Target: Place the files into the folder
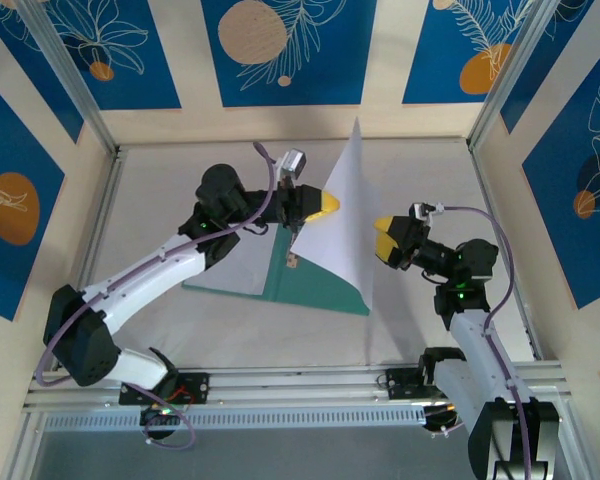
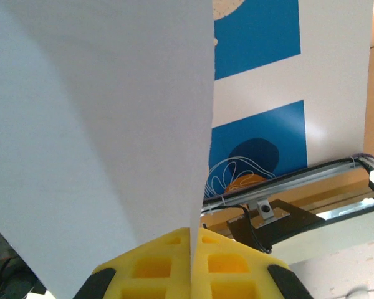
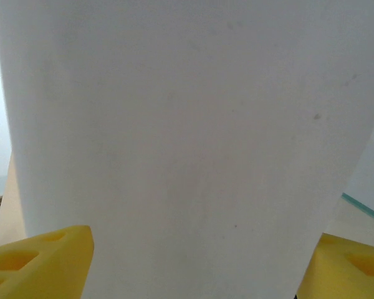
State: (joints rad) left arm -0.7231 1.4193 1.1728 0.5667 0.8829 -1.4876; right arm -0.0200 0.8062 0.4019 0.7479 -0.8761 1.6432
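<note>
Top external view: I see the left gripper clamped on one edge of a white file sheet, which stands lifted and tilted above the green folder lying flat on the table. The right gripper, jaws spread wide, sits just beside the sheet's right edge. In the right wrist view the paper spans the gap between its yellow fingers, and I cannot tell whether it touches them.

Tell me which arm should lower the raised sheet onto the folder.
Left, I'd say. The left gripper is shut on the white sheet, holding it upright over the green folder lying on the table. The right gripper is open beside the sheet's edge, gripping nothing.
</note>
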